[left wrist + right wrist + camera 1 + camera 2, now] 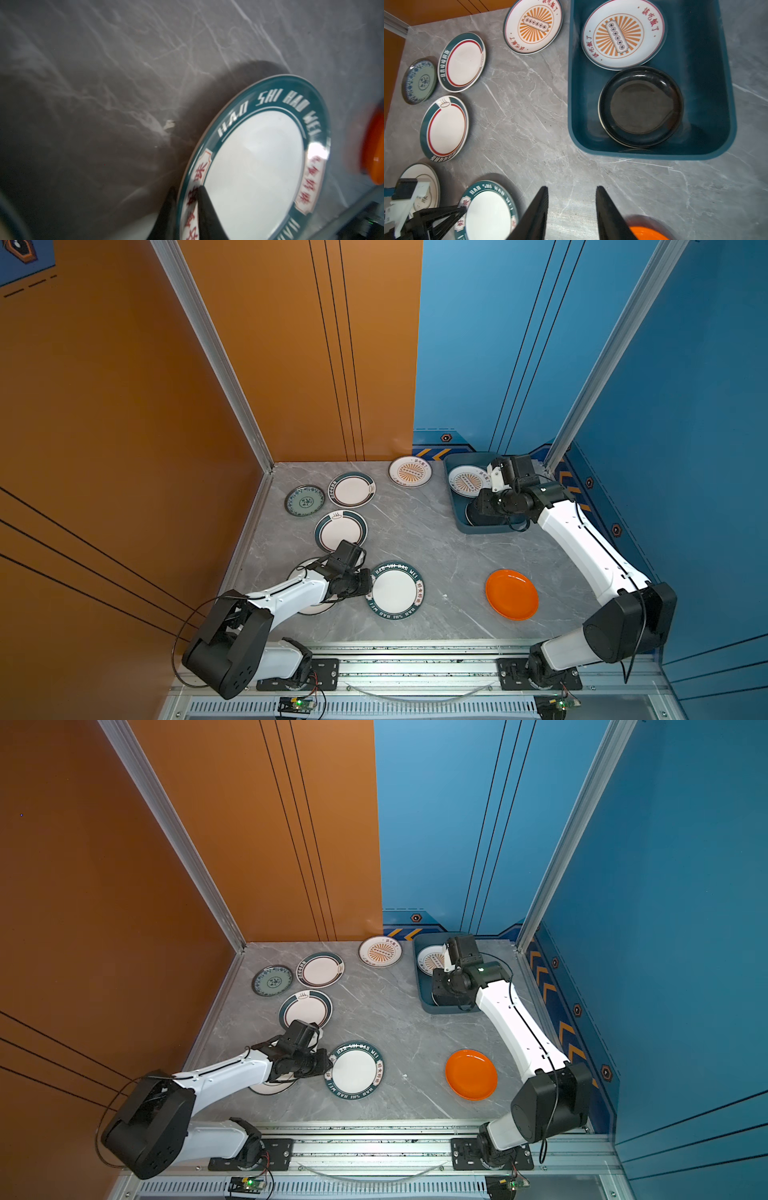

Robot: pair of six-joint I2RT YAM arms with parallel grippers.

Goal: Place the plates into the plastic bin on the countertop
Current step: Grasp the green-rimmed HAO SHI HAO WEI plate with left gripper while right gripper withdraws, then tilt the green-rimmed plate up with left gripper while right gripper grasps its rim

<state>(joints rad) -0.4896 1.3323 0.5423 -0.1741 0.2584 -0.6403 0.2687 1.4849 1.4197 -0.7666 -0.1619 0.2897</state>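
Plastic bin (pixel 708 87) sits at the far right corner of the surface (pixel 436 551).
- **In the bin:** a sunburst plate (pixel 623 33) at the far end and a black plate (pixel 641 106) at the near end. A pale rim shows under the black one, possibly a third plate.
- **On the surface, seven plates:**
  - a second sunburst plate (pixel 410 471) by the far edge
  - two green-rimmed plates (pixel 352 489) (pixel 340 531) and a teal patterned plate (pixel 304 500) toward the far left corner
  - a cream plate (pixel 423 172) under the left arm
  - a lettered green-rimmed plate (pixel 397 589) near the front edge
  - an orange plate (pixel 512 594) toward the front right
- **Left end effector** (pixel 187 189): clenched on the lettered plate's rim, one finger above it and one below.
- **Right end effector** (pixel 572 188): jaws parted, nothing between them, hanging near the bin's near end.

Judgement: the task is well under halfway, with the next pickup in hand.
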